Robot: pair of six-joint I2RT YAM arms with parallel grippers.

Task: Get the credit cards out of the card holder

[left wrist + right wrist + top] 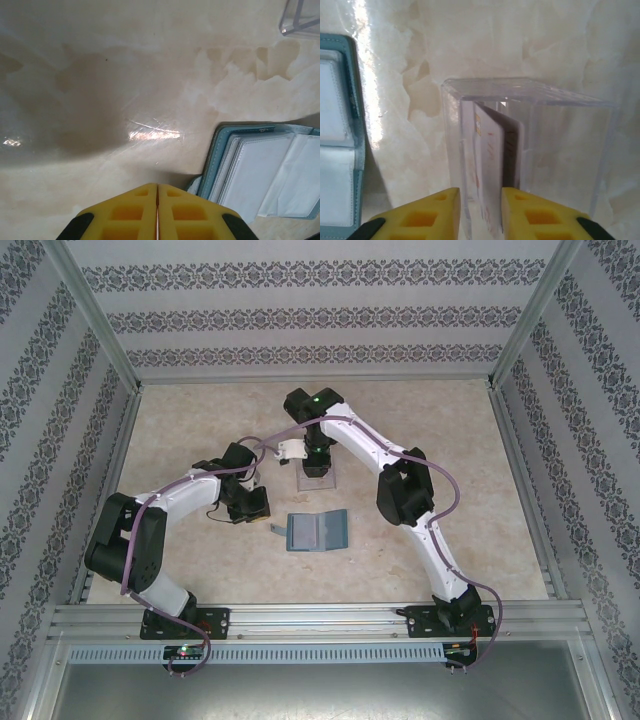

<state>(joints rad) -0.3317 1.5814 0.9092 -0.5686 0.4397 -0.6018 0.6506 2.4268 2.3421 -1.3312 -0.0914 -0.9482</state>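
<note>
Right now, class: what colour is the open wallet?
The wallet is teal-blue, clearest in the top external view.

Tabletop (200, 560): pale beige marble-look, glossy. Walls (320, 315) on 3 sides w/ grey damask-stripe wallpaper. Alu frame posts (95, 315) at the far corners, alu rail (320, 618) along the near edge. Bright glare streak (152, 134) on the top just ahead of the left gripper (158, 192) jaws, soft shadow (85, 110) beyond-left of them.

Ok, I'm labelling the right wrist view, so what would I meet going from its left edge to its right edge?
card holder → bare strip of table → clear box, with the credit cards standing inside it toward its left wall.
</note>
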